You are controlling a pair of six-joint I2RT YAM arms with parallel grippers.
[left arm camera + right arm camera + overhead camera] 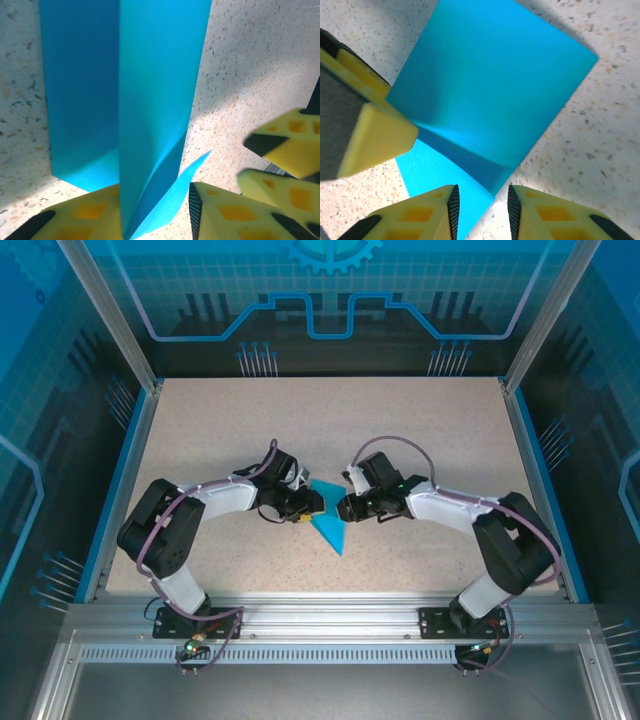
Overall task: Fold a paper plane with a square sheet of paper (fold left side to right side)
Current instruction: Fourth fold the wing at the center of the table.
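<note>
On your left, the left arm was bent in toward the middle of the speckled tabletop. You had the left end effector low at the left edge of the teal-blue sheet of paper. Its yellow fingers stood partly spread, and a raised flap of the sheet stood between them against one finger's inner face. The sheet lay at the tabletop's centre, folded, one layer flat and one lifted along a crease, its pointed end toward the arm bases. Just right of it, your right end effector faced the left one, near but apart. Its fingers were partly spread too, a corner of the sheet lying unpinched in the gap.
</note>
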